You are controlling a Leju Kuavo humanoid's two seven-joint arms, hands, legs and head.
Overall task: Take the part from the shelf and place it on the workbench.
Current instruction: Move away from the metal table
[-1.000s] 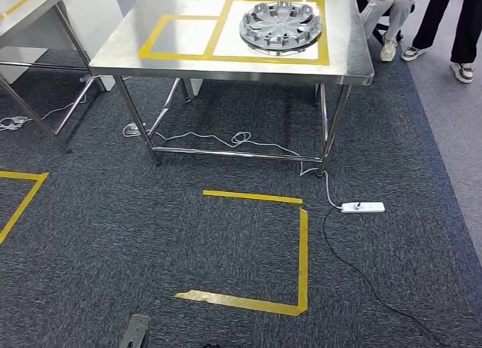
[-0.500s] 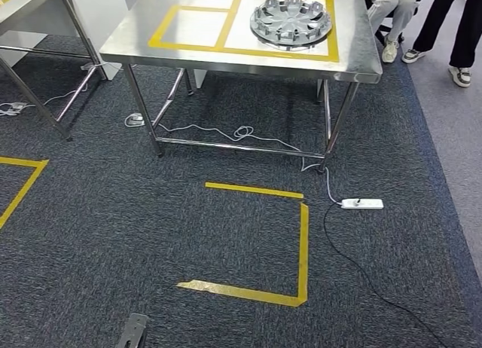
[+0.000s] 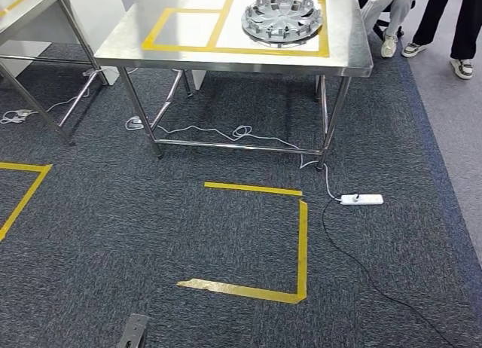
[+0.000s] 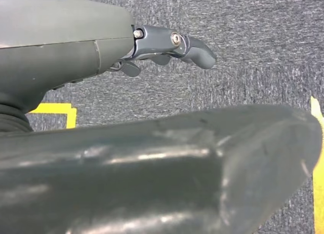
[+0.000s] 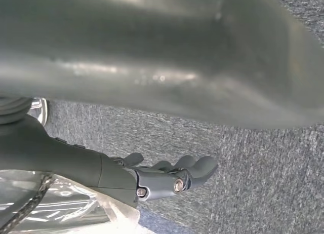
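Standing off from the workbench (image 3: 170,50), the robot seems between steps: a wheel cover (image 3: 281,19) already lies on it inside the yellow tape, well ahead of both hands. Left hand (image 4: 168,46) and right hand (image 5: 168,176) hang over carpet, fingers stretched out, holding nothing. Next likely calls for turning toward the shelf.

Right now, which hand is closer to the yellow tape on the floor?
Left, probably. The left hand hangs above carpet with yellow tape close by; the right hand hangs over plain carpet.
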